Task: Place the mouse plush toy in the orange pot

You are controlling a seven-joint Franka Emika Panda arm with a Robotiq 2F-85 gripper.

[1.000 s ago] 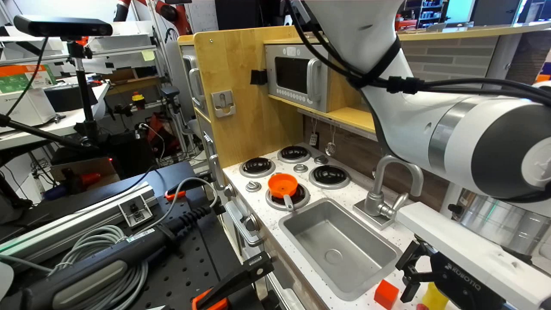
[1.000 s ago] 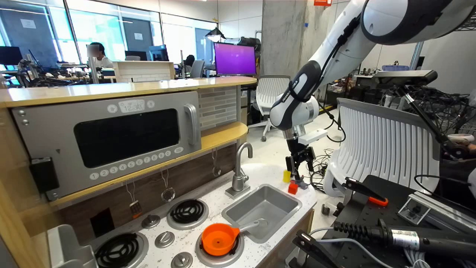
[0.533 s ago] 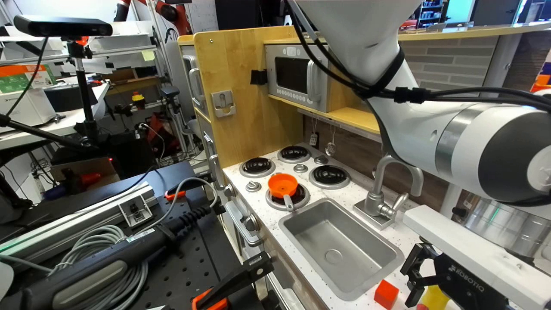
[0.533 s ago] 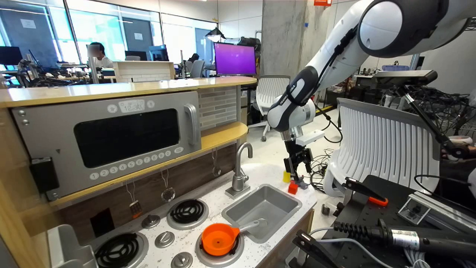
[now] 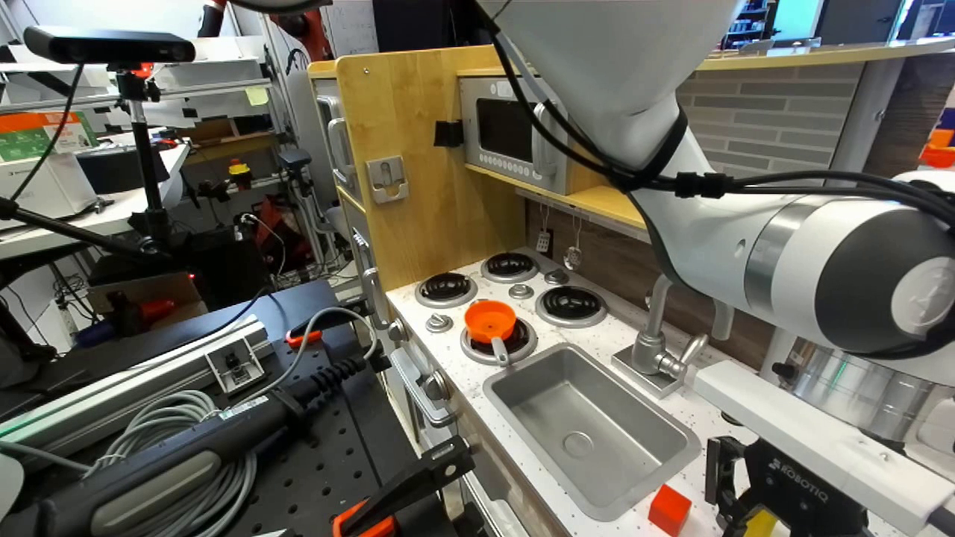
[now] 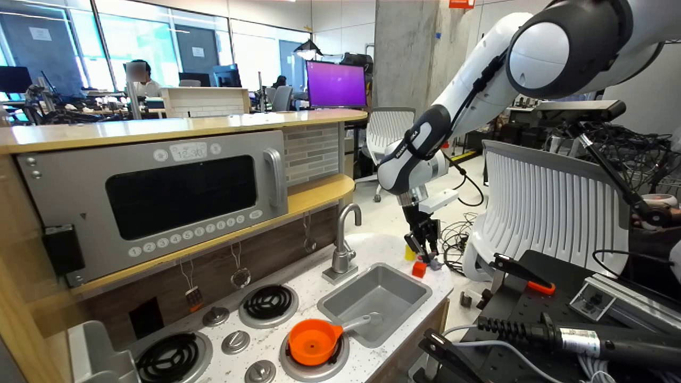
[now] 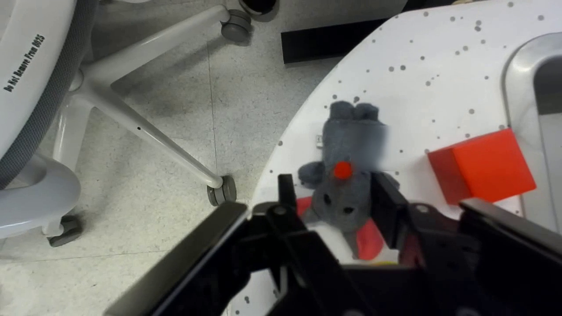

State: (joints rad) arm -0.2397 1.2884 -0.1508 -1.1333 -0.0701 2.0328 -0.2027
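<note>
The grey mouse plush toy [image 7: 348,182] was seen on the table [image 7: 448,103], lying ahead of the claw [image 7: 336,191] and reaching back between its jaws, which were spread apart with nothing clamped; whether it was touched by either jaw could not be told. Because the toy's long axis was laid roughly crosswise to the closing direction, it was judged well placed to be squeezed from both sides. In both exterior views the orange pot [image 5: 489,321] was seen well apart from the claw, beyond the sink [image 5: 567,399]
</note>
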